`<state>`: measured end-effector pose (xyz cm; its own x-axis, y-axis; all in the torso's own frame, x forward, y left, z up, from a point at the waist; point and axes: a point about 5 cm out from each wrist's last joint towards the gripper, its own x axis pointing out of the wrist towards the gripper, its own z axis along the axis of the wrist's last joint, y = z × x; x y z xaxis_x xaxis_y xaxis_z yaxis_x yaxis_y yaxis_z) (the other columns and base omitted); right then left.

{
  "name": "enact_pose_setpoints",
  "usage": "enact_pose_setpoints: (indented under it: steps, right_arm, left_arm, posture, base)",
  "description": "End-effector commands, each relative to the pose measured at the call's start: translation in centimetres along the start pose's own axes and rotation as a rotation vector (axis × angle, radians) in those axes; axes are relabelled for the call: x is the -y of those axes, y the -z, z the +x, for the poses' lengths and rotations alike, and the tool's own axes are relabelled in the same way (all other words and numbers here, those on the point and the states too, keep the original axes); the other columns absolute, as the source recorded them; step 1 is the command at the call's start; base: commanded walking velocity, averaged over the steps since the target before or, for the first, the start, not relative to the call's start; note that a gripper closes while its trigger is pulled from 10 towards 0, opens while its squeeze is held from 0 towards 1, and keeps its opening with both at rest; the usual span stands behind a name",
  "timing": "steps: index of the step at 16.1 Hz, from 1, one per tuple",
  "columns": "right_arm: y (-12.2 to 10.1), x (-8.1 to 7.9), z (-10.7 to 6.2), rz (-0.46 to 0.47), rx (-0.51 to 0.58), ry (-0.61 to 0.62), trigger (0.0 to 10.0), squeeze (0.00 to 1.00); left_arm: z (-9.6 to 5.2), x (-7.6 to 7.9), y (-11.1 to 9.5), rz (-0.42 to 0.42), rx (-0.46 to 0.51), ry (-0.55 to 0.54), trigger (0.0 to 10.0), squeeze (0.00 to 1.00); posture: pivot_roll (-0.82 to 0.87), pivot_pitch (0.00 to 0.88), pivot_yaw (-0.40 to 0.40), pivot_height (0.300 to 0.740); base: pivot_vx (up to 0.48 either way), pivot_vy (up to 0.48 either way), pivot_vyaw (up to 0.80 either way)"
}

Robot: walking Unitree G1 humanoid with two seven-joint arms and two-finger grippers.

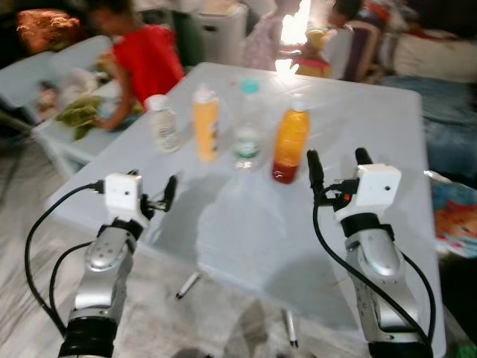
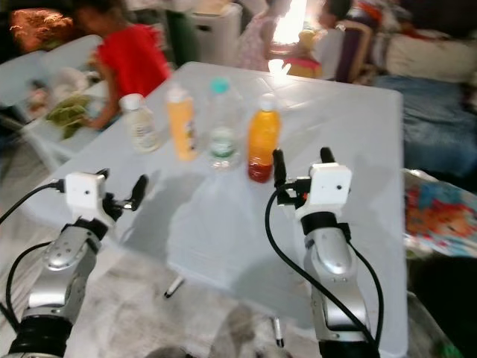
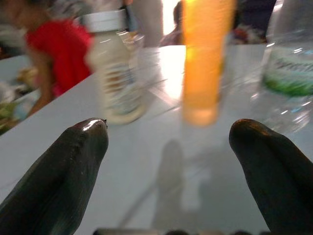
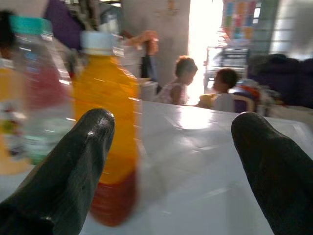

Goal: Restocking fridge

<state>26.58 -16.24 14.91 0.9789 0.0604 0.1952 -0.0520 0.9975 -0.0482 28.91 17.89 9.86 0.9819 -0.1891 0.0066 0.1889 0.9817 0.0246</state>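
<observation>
Presently, right claw (image 1: 336,165) hovers fingers apart just beside the orange plastic juice bottle (image 1: 290,142) on the pale grey table (image 1: 246,224); left claw (image 1: 165,195), likewise apart, near its edge.

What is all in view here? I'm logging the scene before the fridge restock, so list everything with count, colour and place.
Table: one, pale blue-grey, in front of the robot.
Small bottle: one, whitish with white cap, leftmost of the row on the table.
Yellow bottle: one, yellow-orange, second from left.
Water bottle: one, clear with teal cap and green label, third.
Juice bottle: one, orange with a reddish base and pale cap, rightmost.
Person in red: one, at the table's far left side.
People: two, seated beyond the far edge, blurred.
Left gripper: silver arm, black fingers open, over the table's near left edge.
Right gripper: black fingers open, just right of the juice bottle.
</observation>
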Motion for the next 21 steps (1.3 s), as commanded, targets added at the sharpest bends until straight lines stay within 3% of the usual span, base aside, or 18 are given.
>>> enact_pose_setpoints:
  steps: [1, 7, 15, 21]
  right_arm:
    - [-0.4, 0.1, 0.0, -0.007, 0.013, -0.001, 10.0, 0.0]
    - [-0.4, -0.1, 0.1, -0.018, 0.017, -0.014, 10.0, 0.0]
    - [-2.5, 0.9, 3.2, -0.076, 0.094, -0.09, 10.0, 0.0]
    - [-3.3, -0.2, 5.7, -0.075, 0.098, -0.276, 10.0, 0.0]
  left_arm:
    - [-0.1, -0.2, 0.0, 0.018, -0.002, 0.0, 10.0, 0.0]
    - [0.0, -0.1, -0.1, 0.028, 0.007, 0.004, 10.0, 0.0]
    - [-0.1, 0.2, -0.1, 0.027, 0.006, 0.008, 10.0, 0.0]
    - [0.0, 0.1, -0.2, 0.036, 0.004, 0.01, 10.0, 0.0]
  posture:
    - [-0.08, 0.0, 0.042, 0.74]
    - [-0.08, 0.0, 0.042, 0.74]
    - [-0.07, 0.0, 0.049, 0.74]
    - [-0.05, 0.0, 0.051, 0.74]
  base:
    - [0.0, 0.0, 0.0]
    - [0.0, 0.0, 0.0]
    - [0.0, 0.0, 0.0]
    - [0.0, 0.0, 0.0]
